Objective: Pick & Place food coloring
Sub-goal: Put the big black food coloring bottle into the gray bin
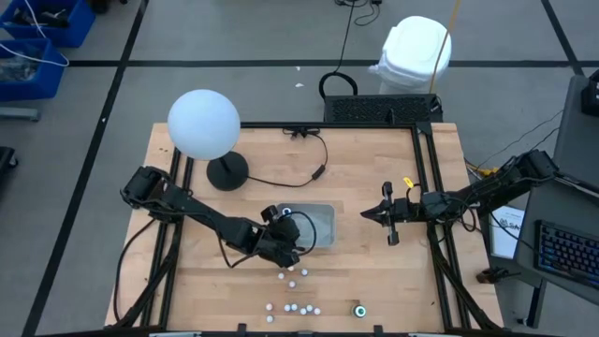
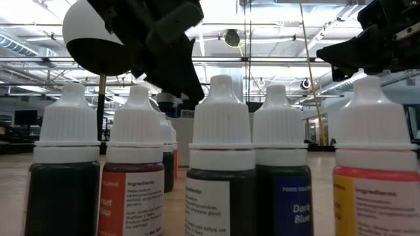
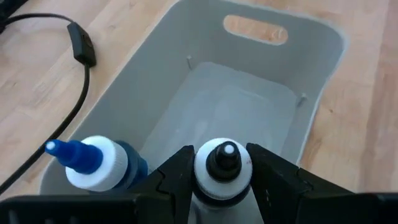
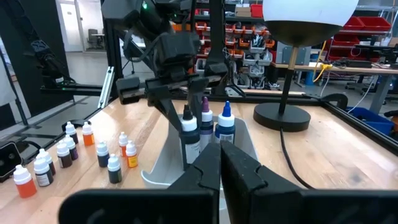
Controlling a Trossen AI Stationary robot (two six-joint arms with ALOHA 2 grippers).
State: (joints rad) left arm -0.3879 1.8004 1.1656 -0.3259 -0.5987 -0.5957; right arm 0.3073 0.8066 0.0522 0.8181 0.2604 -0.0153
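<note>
My left gripper (image 1: 284, 241) is shut on a food coloring bottle with a white body and black tip (image 3: 222, 160), over the near-left end of the grey tray (image 1: 321, 225). In the right wrist view this bottle (image 4: 188, 130) stands upright beside a purple-tipped bottle (image 4: 205, 115) and a blue-tipped one (image 4: 225, 123), both standing in the tray (image 4: 163, 167). The blue-tipped bottle (image 3: 93, 163) also shows in the left wrist view. Several small white-capped bottles (image 1: 295, 292) stand on the table near its front edge, close up in the low view (image 2: 220, 157). My right gripper (image 1: 372, 214) waits shut, right of the tray. My left gripper pinches the black-tipped bottle between its two fingers (image 3: 174, 177) around the body, below the cap (image 3: 214, 186). The fingers come slanting down from the table's left. The bottle is upright with its lower part inside the tray; whether its base touches the floor is hidden.
A lamp with a white globe (image 1: 203, 123) and a black base (image 1: 227, 170) stands behind the tray, and its cord (image 1: 301, 179) runs across the table. A dark round pot with a ringed top (image 1: 358, 310) sits near the front edge. Black rails frame the table.
</note>
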